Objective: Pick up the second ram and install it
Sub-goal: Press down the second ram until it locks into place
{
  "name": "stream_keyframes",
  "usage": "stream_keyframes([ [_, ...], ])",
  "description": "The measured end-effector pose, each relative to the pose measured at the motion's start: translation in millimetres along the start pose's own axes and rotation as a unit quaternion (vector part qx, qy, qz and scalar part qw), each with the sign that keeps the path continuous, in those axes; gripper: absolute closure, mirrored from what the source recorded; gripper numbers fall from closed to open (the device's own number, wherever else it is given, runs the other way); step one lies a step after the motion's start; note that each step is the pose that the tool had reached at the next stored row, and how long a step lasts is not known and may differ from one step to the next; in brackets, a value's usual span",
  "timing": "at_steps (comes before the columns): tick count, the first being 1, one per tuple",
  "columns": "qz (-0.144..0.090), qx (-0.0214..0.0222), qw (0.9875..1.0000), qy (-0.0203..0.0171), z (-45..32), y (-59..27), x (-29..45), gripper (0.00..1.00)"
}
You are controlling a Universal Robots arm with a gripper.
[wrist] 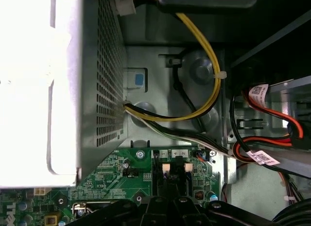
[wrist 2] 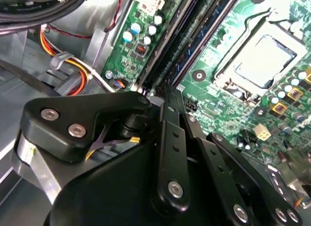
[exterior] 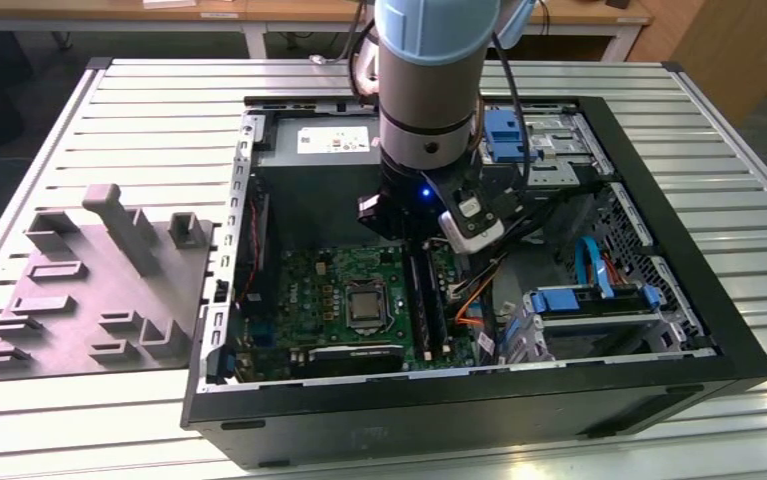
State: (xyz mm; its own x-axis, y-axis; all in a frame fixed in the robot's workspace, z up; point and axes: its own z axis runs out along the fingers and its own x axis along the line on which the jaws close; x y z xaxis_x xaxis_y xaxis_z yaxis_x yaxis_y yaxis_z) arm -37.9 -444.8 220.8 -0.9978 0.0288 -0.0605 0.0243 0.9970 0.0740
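Observation:
My gripper (exterior: 410,238) reaches down into the open computer case over the black memory slots (exterior: 421,300) of the green motherboard (exterior: 343,300). In the second wrist view its black fingers (wrist 2: 171,109) are closed together, and the gripper (wrist 2: 166,90) ends at the near end of the slots. A dark-blue strip, the second ram (wrist 2: 210,29), lies along one slot, running away from the fingertips. The fingers do not clamp it, but I cannot tell whether they touch its end. In the first wrist view the gripper (wrist: 169,199) sits over the slot ends with their white clips (wrist: 166,166).
The grey power-supply box (exterior: 314,140) stands at the back of the case, close to the arm. Yellow, red and black cables (wrist: 204,95) run beside the slots. Blue drive brackets (exterior: 590,300) lie to the exterior view's right. A grey foam tray (exterior: 90,290) lies outside the case.

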Motion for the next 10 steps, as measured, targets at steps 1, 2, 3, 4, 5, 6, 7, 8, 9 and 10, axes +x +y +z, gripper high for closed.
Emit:
stream_keyframes([
  [1, 0.0, 0.0004, 1.0, 0.0001, -3.5, 0.2, -0.2, 0.9],
  [2, 0.0, 0.0008, 1.0, 0.0003, -7.0, 0.4, -0.4, 0.9],
  [3, 0.0, 0.0006, 1.0, 0.0002, -10.2, 0.6, -0.6, 0.9],
  [4, 0.0, 0.0007, 1.0, 0.0002, -13.1, 0.9, -0.7, 0.9],
  [5, 0.0, 0.0007, 1.0, 0.0003, -14.4, 1.0, -0.9, 0.9],
  [6, 0.0, 0.0006, 1.0, 0.0002, -14.3, 1.0, -0.8, 0.9],
  [7, 0.0, 0.0006, 1.0, 0.0002, -14.3, 1.0, -0.8, 0.9],
  [8, 0.0, 0.0006, 1.0, 0.0002, -14.3, 1.0, -0.8, 0.9],
  [9, 0.0, 0.0006, 1.0, 0.0002, -14.3, 0.9, -0.8, 0.9],
  [10, 0.0, 0.0008, 1.0, 0.0003, -14.5, 0.7, -0.8, 0.9],
])
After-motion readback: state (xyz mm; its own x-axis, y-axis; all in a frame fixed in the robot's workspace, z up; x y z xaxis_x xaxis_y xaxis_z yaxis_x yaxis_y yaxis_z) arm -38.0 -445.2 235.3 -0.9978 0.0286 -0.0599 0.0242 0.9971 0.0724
